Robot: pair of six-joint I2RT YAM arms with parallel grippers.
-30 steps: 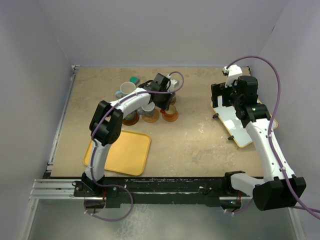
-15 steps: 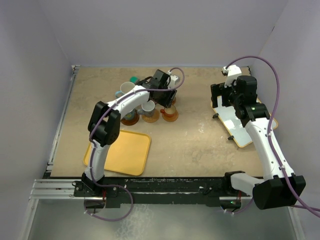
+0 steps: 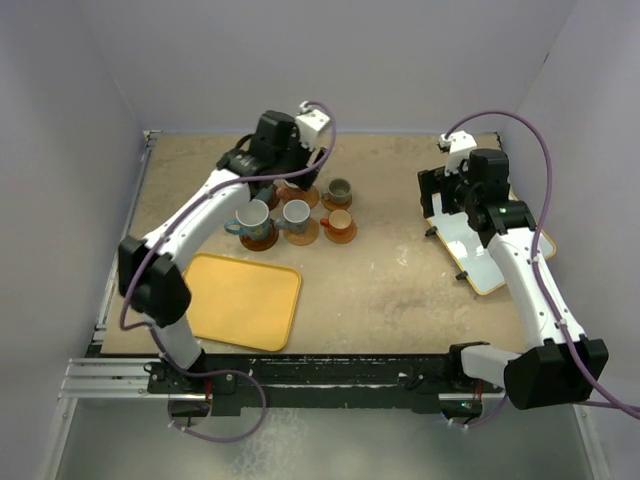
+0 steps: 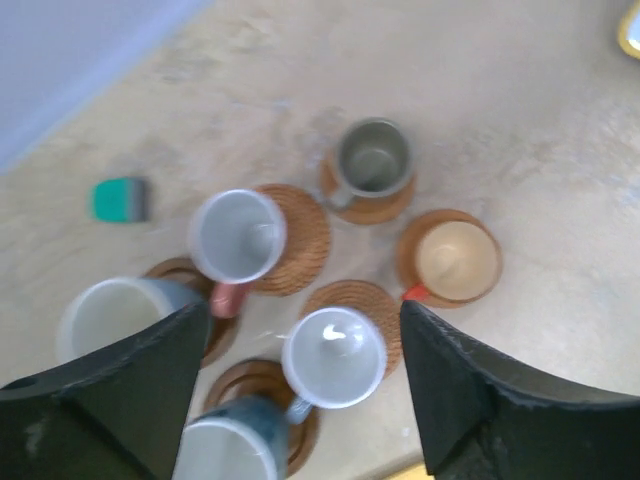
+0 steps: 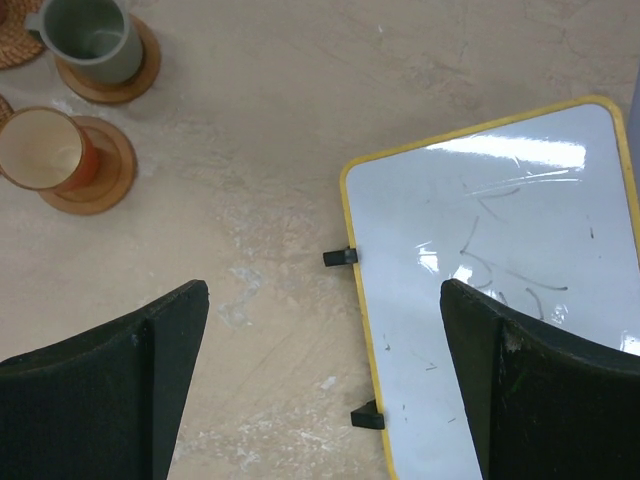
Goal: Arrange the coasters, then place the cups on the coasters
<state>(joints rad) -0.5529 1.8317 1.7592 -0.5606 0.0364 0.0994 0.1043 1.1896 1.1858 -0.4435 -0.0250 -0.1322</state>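
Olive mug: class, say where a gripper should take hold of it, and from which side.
Probably the rim opposite its handle, from above: the olive mug stands upright, mouth open, on a coaster, with open table on that side and a white mug beyond the handle.

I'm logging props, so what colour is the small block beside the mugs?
The block is teal; the left wrist view shows it best.

six cups (image 4: 374, 160) upright on six clustered brown coasters (image 4: 303, 250)
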